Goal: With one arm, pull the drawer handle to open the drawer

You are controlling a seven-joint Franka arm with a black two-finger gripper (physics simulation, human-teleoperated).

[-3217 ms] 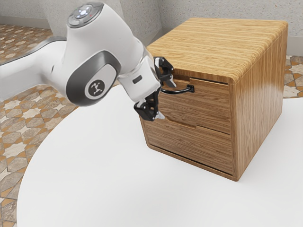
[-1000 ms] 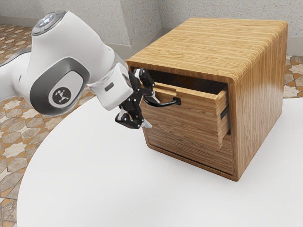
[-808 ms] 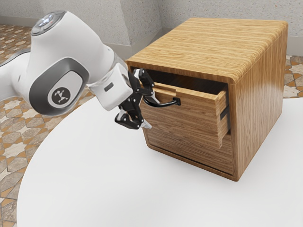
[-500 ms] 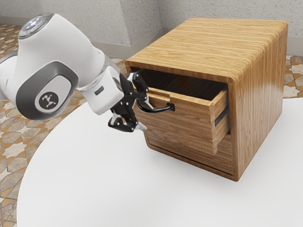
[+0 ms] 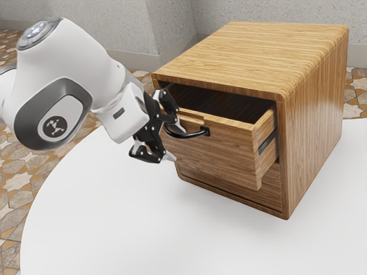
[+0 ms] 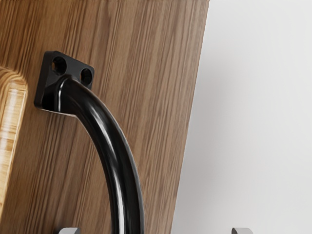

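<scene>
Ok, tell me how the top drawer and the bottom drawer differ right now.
The top drawer stands pulled partway out of the cabinet, its inside showing; the bottom drawer sits shut. The top drawer carries a black handle, which lies between the fingers of the open gripper; the bottom drawer's visible front is plain wood. Both share the same striped wood grain.

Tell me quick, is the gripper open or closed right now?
Gripper: open, jaws spread wide; the glossy black curved drawer handle sits between them, hooked rather than clamped.
</scene>
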